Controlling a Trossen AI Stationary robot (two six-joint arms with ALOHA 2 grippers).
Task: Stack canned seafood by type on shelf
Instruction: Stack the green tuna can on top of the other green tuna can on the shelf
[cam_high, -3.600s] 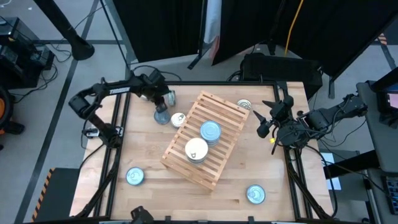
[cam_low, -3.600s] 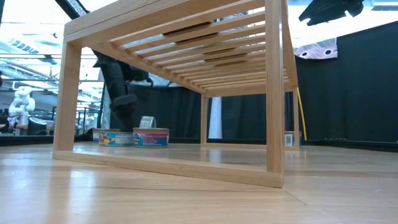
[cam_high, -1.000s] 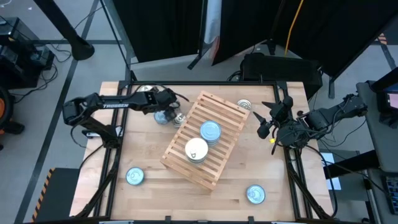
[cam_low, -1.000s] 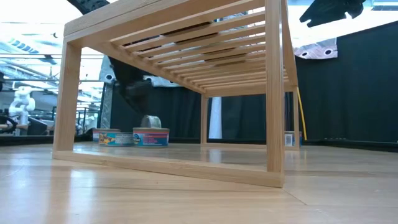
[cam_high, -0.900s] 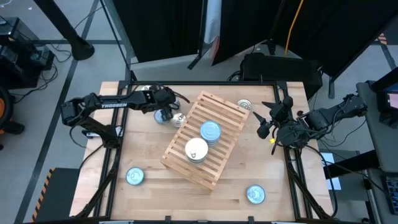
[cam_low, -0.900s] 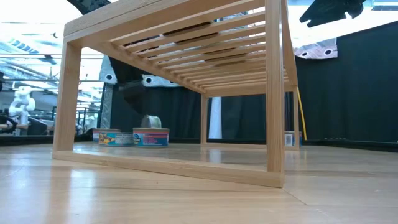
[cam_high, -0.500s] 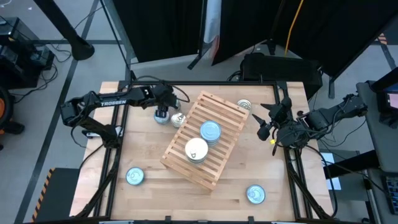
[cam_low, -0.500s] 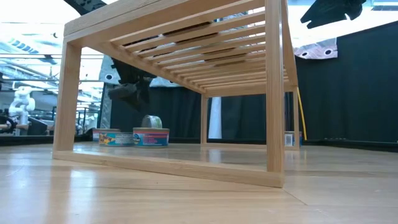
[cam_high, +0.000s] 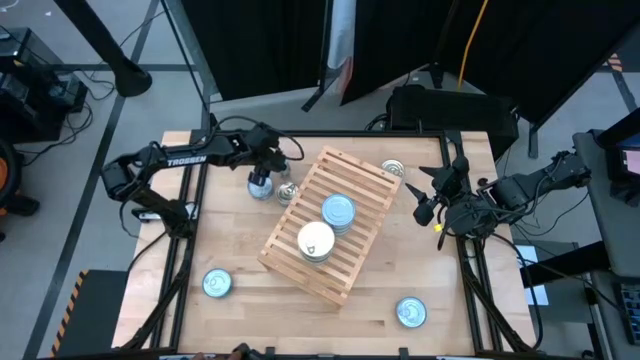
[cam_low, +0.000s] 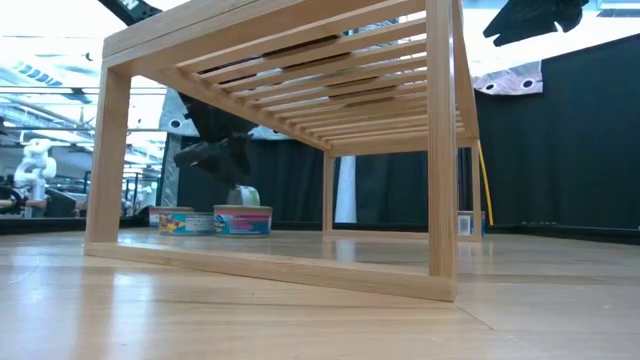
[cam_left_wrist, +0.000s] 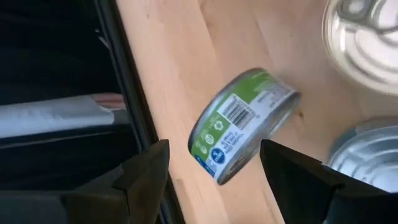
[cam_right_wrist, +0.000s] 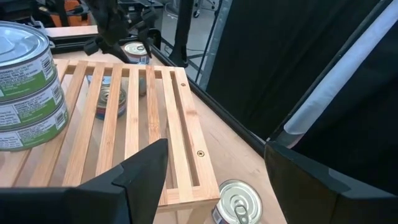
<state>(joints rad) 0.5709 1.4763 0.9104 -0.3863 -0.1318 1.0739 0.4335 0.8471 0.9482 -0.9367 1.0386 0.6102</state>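
Tins are sitting in two stacks on the shelf (cam_high: 325, 225), a blue-topped stack (cam_high: 339, 212) and a white-topped stack (cam_high: 316, 240), near the middle of the table (cam_high: 240, 320). I am holding the left gripper (cam_high: 263, 170) with its fingers spread and empty above a tilted tin (cam_left_wrist: 242, 124) near the table's far-left corner; that tin is lying beside the table's edge rail.

Risk, as I judge it: the tilted tin could roll or skid off the fingers as they close, since it is resting on its rim, and it could knock the pull-tab tin (cam_high: 287, 192) just beside it, between it and the shelf's corner.

I am keeping the right gripper (cam_high: 422, 203) waiting, fingers apart and empty, at the right edge. Loose tins are lying by the far edge (cam_high: 393, 169), the near-left corner (cam_high: 216, 283) and the near-right corner (cam_high: 410, 312).
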